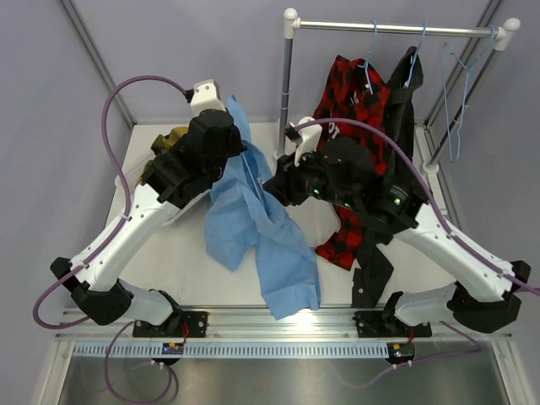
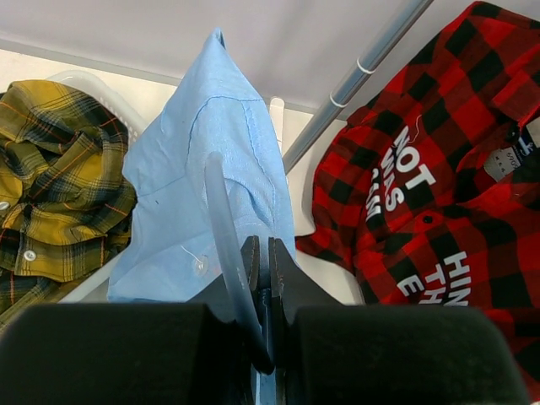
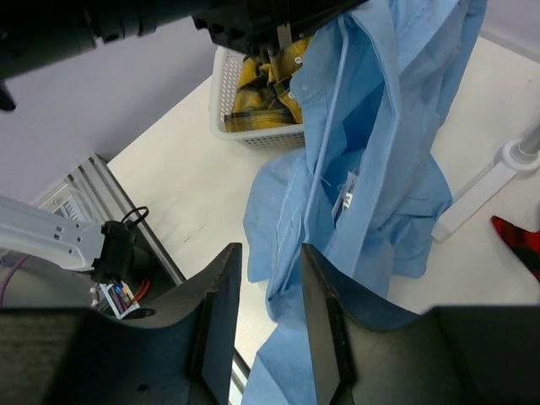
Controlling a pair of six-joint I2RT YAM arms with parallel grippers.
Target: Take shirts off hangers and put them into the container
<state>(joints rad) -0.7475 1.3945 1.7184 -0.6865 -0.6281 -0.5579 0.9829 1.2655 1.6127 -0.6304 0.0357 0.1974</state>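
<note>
The left gripper (image 2: pixel 262 250) is clamped tight on the pale-blue wire of a hanger (image 2: pixel 221 219), holding it aloft. The light blue shirt (image 2: pixel 219 126) is draped over that wire just beyond the fingers and is not yet off it. The likely trouble is that only the wire is gripped. If the cloth slips free here, it would probably fall short of the container (image 3: pixel 221 93), which sits beyond and to the left of this hand with the yellow-and-black plaid shirt (image 2: pixel 59 186) in it. Below the hand the shirt's lower half lies spread on the table (image 1: pixel 337 283) and reaches its near edge, so a sideways swing could drag it or tip it over the front. The right gripper (image 3: pixel 270 253) hangs close on the other side with its jaws apart and nothing between them, so it offers no second hold. Closing carelessly, it might catch a loose fold instead of a sleeve or collar. The left arm reaches up and forward from its base with the wrist raised high. The right arm stretches in from the right, its wrist turned towards the blue cloth.
</note>
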